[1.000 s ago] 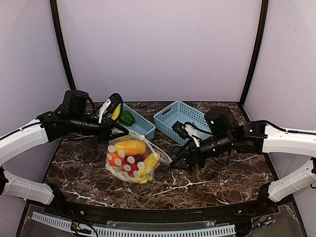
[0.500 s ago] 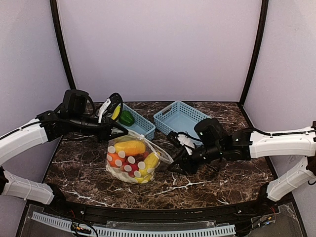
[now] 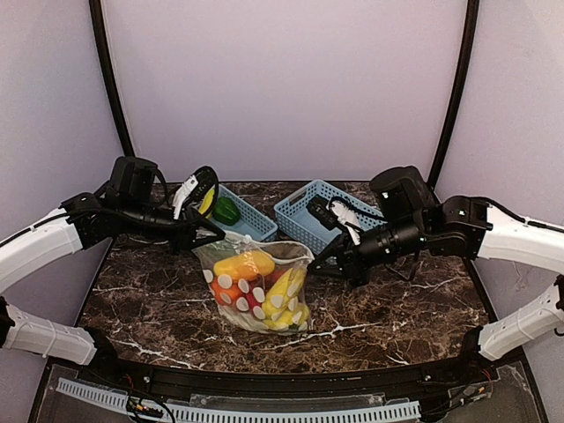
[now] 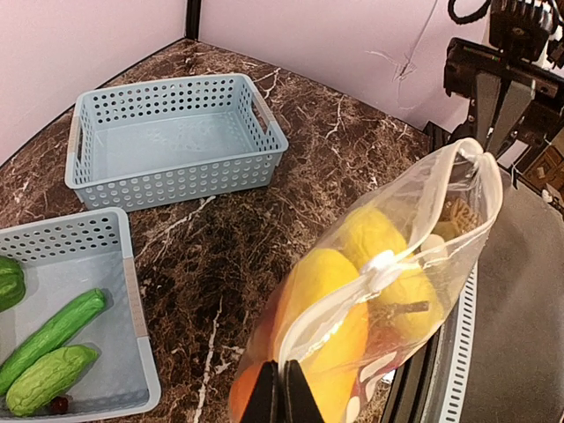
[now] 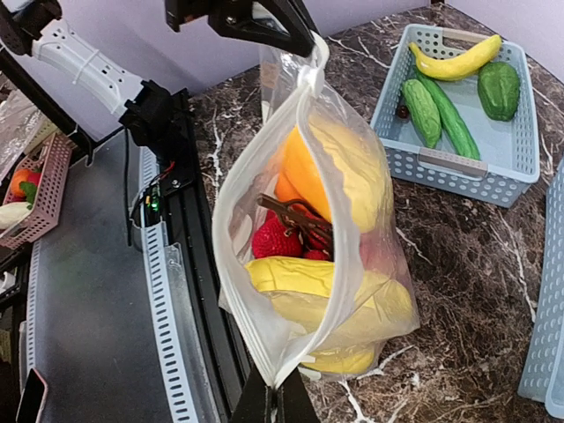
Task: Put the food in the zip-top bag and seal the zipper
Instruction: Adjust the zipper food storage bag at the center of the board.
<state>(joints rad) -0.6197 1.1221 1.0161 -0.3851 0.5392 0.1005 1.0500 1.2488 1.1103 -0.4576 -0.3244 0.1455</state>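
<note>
Left pincer (image 3: 217,234) and right pincer (image 3: 322,260) each clamp one end of the mouth of the zip-top bag (image 3: 264,295) — slack and gaping between them, food (image 3: 240,264) hanging below — likely so the zipper (image 4: 381,264) can be pulled straight for sealing.

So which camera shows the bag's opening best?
The right wrist camera: it looks down into the bag through its gaping mouth, food plainly inside. The left wrist view catches the rim from the other end, less openly. The overhead view shows only the dotted side.
</note>
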